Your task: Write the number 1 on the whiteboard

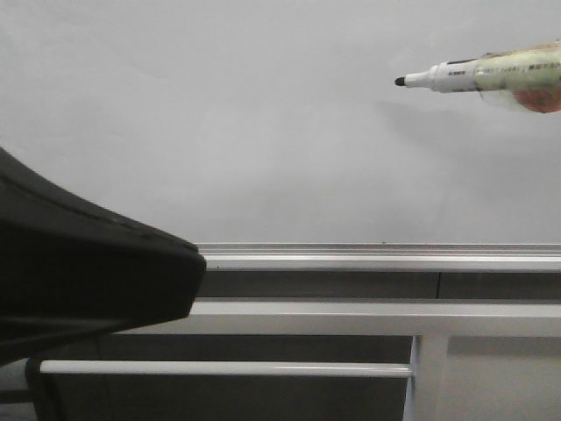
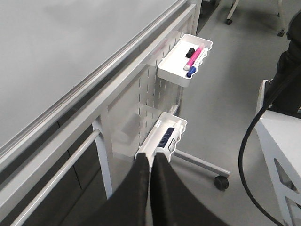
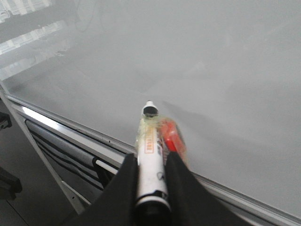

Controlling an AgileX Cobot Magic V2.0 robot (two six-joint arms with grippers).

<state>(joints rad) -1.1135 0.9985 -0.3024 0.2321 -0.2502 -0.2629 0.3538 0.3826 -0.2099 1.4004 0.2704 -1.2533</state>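
The whiteboard (image 1: 263,132) fills the front view, pale grey and glossy, with a silver bottom rail (image 1: 377,254). No black stroke shows on it; the number 1 is not in view. A white marker (image 1: 473,76) with a black tip enters from the right in the front view, tip pointing left, a little off the board. My right gripper (image 3: 150,162) is shut on the marker (image 3: 149,141), with tape and a red piece beside it. My left gripper (image 2: 151,160) is shut and empty, low beside the board's stand; its dark body (image 1: 79,272) shows at the front view's lower left.
White frame bars (image 1: 351,317) run below the rail. On the stand's side hang a white tray (image 2: 184,59) with a pink marker, a blue one and a black eraser, and a lower tray (image 2: 167,136). A castor (image 2: 221,181), black cable (image 2: 249,155) and white cabinet (image 2: 282,155) sit on the floor.
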